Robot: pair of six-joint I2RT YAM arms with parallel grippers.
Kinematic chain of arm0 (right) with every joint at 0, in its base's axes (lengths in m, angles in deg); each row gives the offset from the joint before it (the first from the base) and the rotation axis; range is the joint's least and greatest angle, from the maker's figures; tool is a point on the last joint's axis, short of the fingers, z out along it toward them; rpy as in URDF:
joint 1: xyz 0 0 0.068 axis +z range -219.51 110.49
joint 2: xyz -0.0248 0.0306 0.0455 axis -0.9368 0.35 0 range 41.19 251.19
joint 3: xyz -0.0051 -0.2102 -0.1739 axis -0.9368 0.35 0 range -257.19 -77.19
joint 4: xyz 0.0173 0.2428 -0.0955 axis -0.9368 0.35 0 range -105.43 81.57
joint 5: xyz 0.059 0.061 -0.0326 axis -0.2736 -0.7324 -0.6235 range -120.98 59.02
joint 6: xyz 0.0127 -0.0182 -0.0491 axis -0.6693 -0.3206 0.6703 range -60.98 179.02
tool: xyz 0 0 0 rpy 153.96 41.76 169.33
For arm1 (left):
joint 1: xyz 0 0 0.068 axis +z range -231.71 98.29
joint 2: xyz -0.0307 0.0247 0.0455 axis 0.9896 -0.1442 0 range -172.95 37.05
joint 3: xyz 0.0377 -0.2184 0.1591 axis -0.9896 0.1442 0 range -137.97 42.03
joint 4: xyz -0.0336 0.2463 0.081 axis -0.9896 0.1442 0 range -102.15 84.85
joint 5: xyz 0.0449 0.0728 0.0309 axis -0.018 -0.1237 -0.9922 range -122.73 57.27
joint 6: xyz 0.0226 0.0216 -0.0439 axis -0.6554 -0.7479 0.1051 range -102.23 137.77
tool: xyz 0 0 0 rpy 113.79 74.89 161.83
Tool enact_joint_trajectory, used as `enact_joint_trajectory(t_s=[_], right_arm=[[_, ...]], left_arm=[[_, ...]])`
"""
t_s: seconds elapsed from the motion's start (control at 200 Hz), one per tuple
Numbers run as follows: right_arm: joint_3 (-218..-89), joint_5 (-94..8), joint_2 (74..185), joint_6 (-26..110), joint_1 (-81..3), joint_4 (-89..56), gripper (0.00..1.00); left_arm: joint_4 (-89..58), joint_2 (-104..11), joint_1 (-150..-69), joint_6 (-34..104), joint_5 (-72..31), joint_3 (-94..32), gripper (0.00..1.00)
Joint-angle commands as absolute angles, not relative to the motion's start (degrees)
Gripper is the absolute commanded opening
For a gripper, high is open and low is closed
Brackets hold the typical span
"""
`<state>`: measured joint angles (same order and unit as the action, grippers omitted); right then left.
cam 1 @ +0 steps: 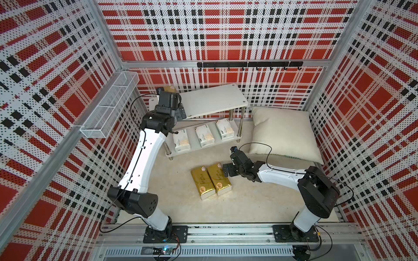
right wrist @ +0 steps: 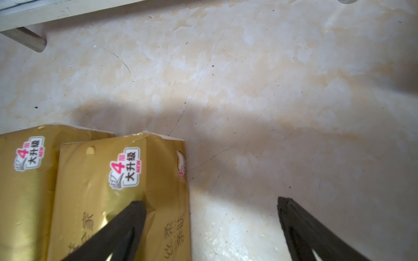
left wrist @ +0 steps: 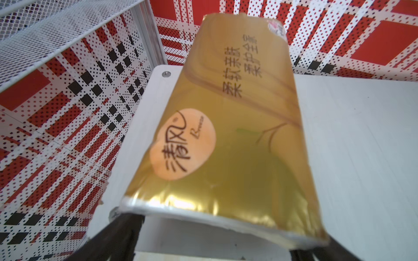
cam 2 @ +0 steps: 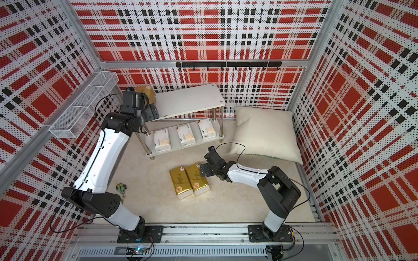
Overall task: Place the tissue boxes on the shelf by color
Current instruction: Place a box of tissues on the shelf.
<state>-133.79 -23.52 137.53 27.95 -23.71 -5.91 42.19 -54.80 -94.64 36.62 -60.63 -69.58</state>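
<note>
Now your left gripper point(left wrist: 217, 253) stands spread at the shelf's point(cam 1: 217, 99) top board, one gold pack point(left wrist: 226, 135) lying on it between the jaws, while your right gripper point(right wrist: 210, 228) gapes beside two gold packs point(cam 1: 210, 180) on the floor, three white packs point(cam 1: 203, 135) lining the lower board.

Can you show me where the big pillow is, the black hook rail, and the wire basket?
Cream pillow point(cam 1: 285, 133), a top view, middle of its cover.
Black hook rail point(cam 1: 248, 64), a top view, middle of the bar.
White wire-mesh basket point(cam 1: 110, 106), a top view, its mesh side wall.
</note>
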Motion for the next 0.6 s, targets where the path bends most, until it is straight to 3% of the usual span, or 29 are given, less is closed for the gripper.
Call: enact_joint_trajectory(t_s=[0.0,0.596], right_arm=[[-134.9,-24.0,138.6,27.8,-22.8,-6.3,1.00],[-134.5,-23.7,138.5,27.7,-22.5,-6.5,1.00]], left_arm=[[41.0,-52.6,-94.4,36.8,-60.9,-68.3,0.99],[36.6,-50.4,-94.4,37.5,-56.6,-65.0,0.95]])
